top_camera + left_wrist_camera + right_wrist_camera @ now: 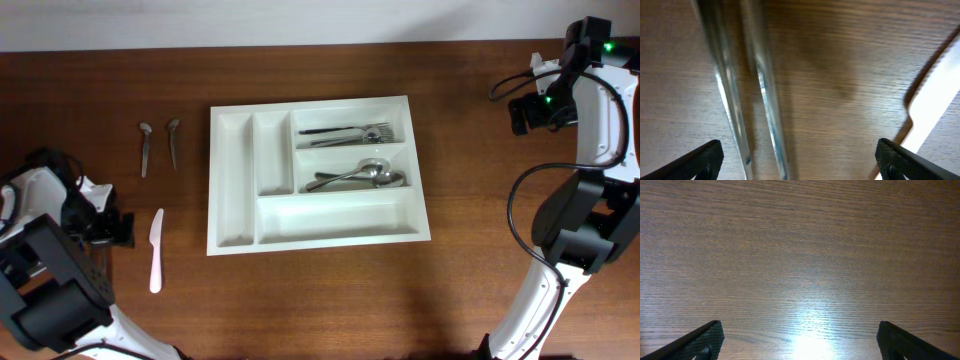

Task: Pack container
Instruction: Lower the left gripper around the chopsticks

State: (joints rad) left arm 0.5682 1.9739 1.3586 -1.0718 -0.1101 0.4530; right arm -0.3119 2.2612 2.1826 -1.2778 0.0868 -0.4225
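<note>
Container (232, 180) at middle of surface (480, 300), cutlery (352, 131) in two compartments. Left pincer (800, 162) released above two close-lying metal utensils; right pincer (800, 342) released over bare wood. Likely trouble: pinching both handles together, or skidding one away

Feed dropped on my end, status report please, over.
Left pincer and right pincer open, empty. Cutlery tray holds forks, spoons. Two loose spoons, white knife lying left of it. Nothing blocking.

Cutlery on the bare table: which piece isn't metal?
The white plastic knife; the two small spoons lying side by side beyond it are shiny metal.
</note>
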